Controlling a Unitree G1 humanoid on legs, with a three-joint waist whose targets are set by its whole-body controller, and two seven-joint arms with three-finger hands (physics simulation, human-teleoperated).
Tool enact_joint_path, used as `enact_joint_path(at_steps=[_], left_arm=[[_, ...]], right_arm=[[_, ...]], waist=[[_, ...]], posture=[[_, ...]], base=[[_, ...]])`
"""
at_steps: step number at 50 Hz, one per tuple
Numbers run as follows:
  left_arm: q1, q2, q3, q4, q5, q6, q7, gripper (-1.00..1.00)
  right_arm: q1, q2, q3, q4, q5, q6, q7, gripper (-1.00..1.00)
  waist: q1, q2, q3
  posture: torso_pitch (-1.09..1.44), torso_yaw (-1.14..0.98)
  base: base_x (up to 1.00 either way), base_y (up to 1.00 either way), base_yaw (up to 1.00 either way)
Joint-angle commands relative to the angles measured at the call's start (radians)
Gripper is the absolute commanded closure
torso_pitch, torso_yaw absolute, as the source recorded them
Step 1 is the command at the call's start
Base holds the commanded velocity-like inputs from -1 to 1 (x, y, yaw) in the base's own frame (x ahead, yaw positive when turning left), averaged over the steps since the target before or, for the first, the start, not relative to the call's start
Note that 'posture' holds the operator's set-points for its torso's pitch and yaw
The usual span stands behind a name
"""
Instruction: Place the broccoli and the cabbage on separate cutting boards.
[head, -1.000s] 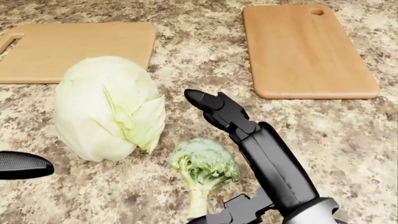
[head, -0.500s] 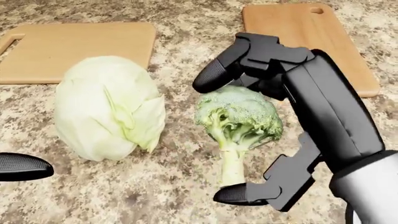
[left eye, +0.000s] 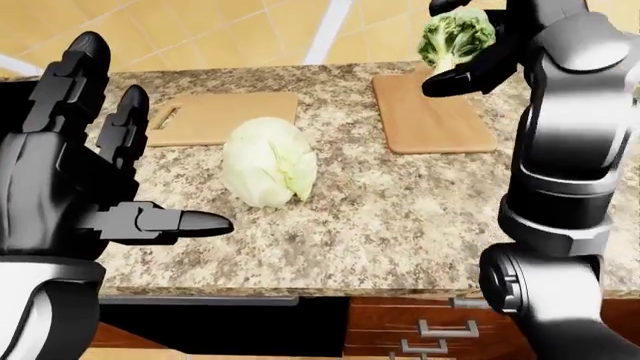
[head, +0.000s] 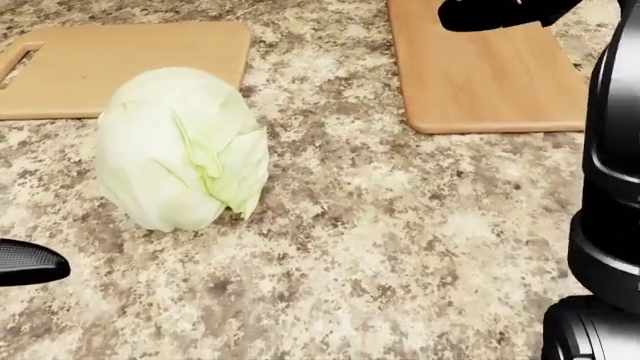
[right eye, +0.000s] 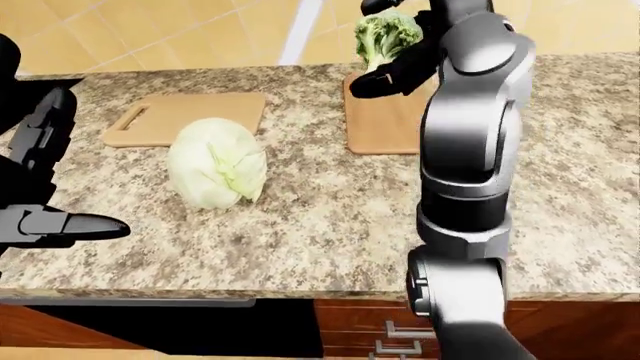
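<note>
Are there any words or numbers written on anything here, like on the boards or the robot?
None: no words, numbers, labels or signs show in any view.
The two cutting boards are plain wood.
The cabbage, the broccoli in the right hand, the left hand and the speckled counter carry no writing.
</note>
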Motion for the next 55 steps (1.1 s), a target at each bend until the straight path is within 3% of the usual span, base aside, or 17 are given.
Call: enact_joint_path(at_steps=[1, 9, 16, 34, 38, 46, 52, 55], left_arm=[[-0.021, 0.018, 0.011, -0.012, -0.006, -0.030, 0.013, -1.00], [-0.012, 0.016, 0.003, -0.004, 0.017, -0.044, -0.004, -1.00], [-0.012, 0.017, 0.008, -0.006, 0.016, -0.042, -0.007, -1.00], [-0.015, 0.034, 0.023, -0.003, -0.013, -0.042, 0.010, -1.00], [-0.019, 0.044, 0.031, -0.002, -0.035, -0.042, 0.024, -1.00], [-0.014, 0.066, 0.039, 0.001, -0.070, -0.056, 0.048, -1.00], [-0.003, 0.068, 0.034, 0.005, -0.066, -0.069, 0.045, -1.00], [-0.003, 0.070, 0.041, 0.003, -0.072, -0.067, 0.048, -1.00]], right_arm=[[-0.068, -0.016, -0.009, 0.101, 0.037, -0.112, -0.105, 1.00], [-0.165, -0.018, 0.010, 0.569, 0.098, -0.380, -0.375, 1.00], [-0.202, -0.002, 0.038, 0.768, 0.075, -0.481, -0.477, 1.00], [-0.182, 0.001, 0.045, 0.907, 0.013, -0.509, -0.531, 0.99], [-0.174, -0.001, 0.045, 0.930, 0.004, -0.509, -0.538, 0.74], [-0.148, -0.001, 0.050, 0.944, -0.017, -0.493, -0.538, 0.59], [-0.129, 0.000, 0.051, 0.957, -0.028, -0.511, -0.537, 0.28], [-0.123, -0.001, 0.050, 0.962, -0.030, -0.515, -0.537, 0.23]], waist=[[0.000, 0.003, -0.022], [0.001, 0.003, -0.032], [0.004, 0.006, -0.039], [0.005, -0.001, -0.038], [0.005, -0.001, -0.036], [0.005, 0.001, -0.032], [0.004, 0.002, -0.032], [0.004, 0.003, -0.033]], posture=[[0.00, 0.00], [0.00, 0.00], [0.00, 0.00], [0.00, 0.00], [0.00, 0.00], [0.00, 0.00], [0.00, 0.00], [0.00, 0.00]], base=[[0.00, 0.00, 0.00], [0.00, 0.00, 0.00], [0.00, 0.00, 0.00], [0.00, 0.00, 0.00], [0.00, 0.00, 0.00], [0.00, 0.00, 0.00], [0.00, 0.00, 0.00], [0.00, 0.00, 0.00]])
